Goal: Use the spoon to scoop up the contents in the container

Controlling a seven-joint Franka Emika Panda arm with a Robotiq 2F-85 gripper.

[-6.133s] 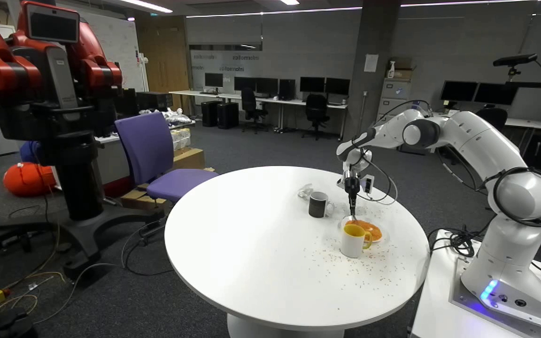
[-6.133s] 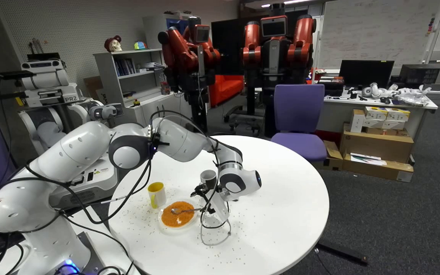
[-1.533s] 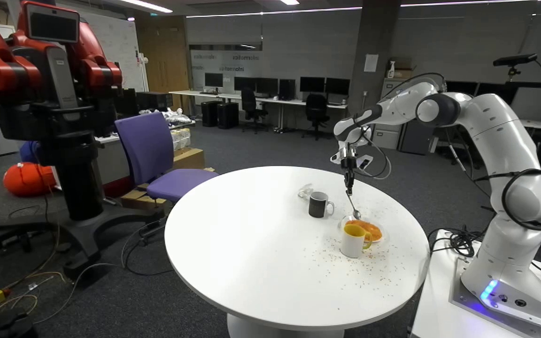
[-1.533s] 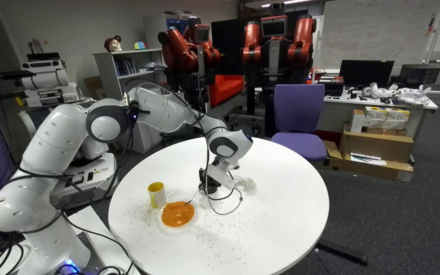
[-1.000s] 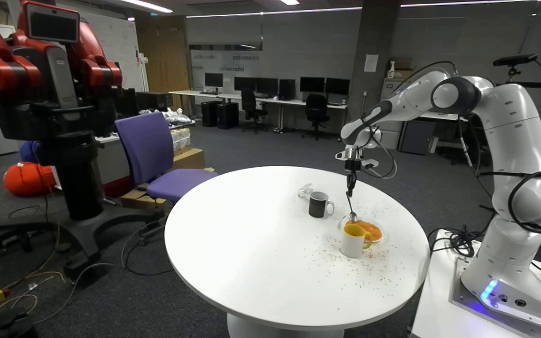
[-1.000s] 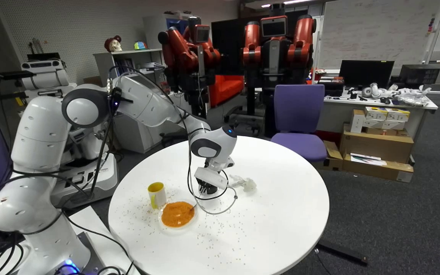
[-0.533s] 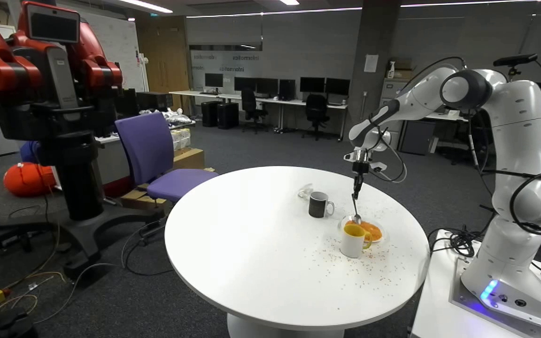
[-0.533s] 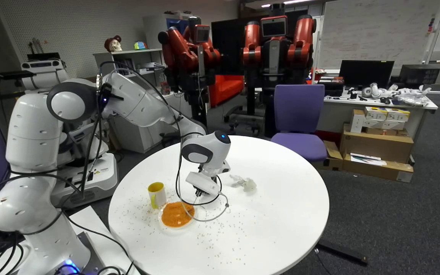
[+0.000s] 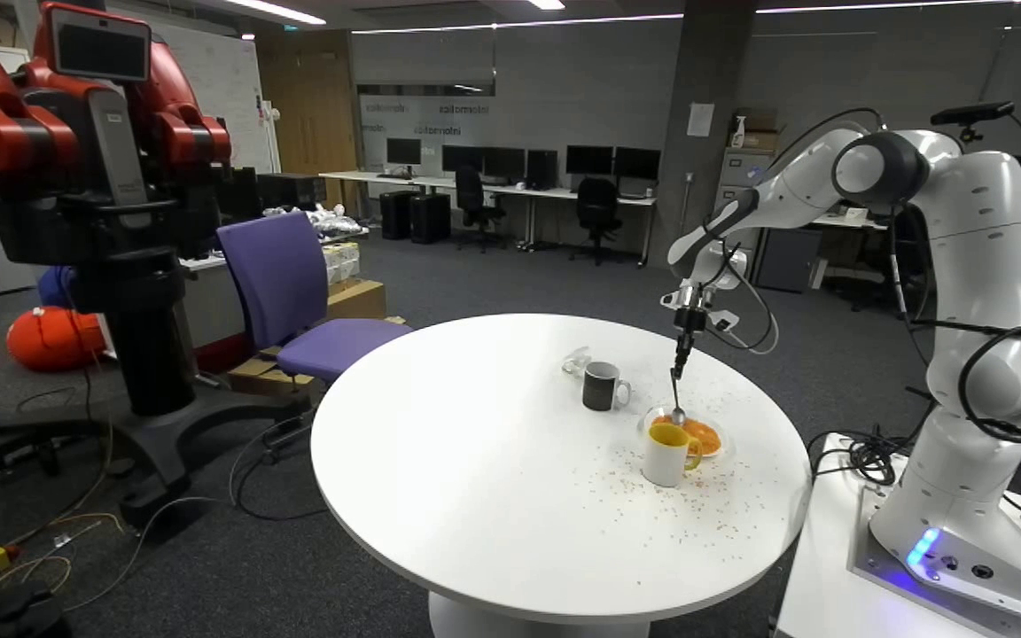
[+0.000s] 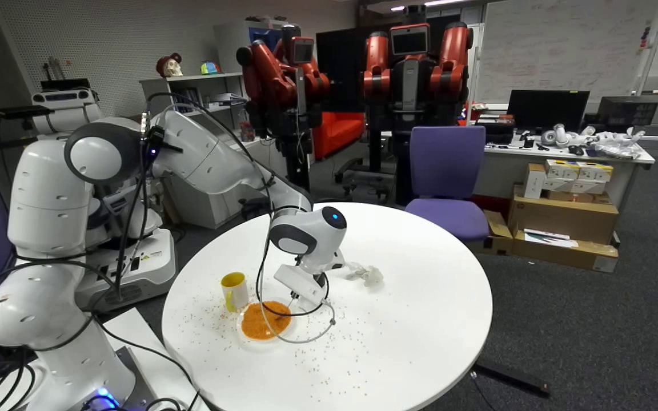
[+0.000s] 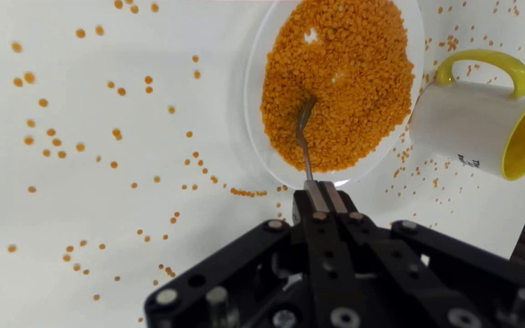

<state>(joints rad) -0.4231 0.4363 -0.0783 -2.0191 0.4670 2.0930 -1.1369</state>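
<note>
Plainly, the gripper [image 11: 320, 184] is clamped on the handle of the spoon [image 11: 305, 116], whose head points down at the orange grains [image 11: 353, 91] in the shallow white bowl [image 11: 254, 105] (whether it digs in, I cannot tell); in an exterior view a yellow-handled mug [image 9: 664, 461] stands just on the near side of the bowl, and a dark mug [image 9: 597, 388] farther left on the round table [image 9: 475, 461]

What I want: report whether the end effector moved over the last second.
Yes: in an exterior view, the end effector has shifted right, away from the unmoved dark mug.
</note>
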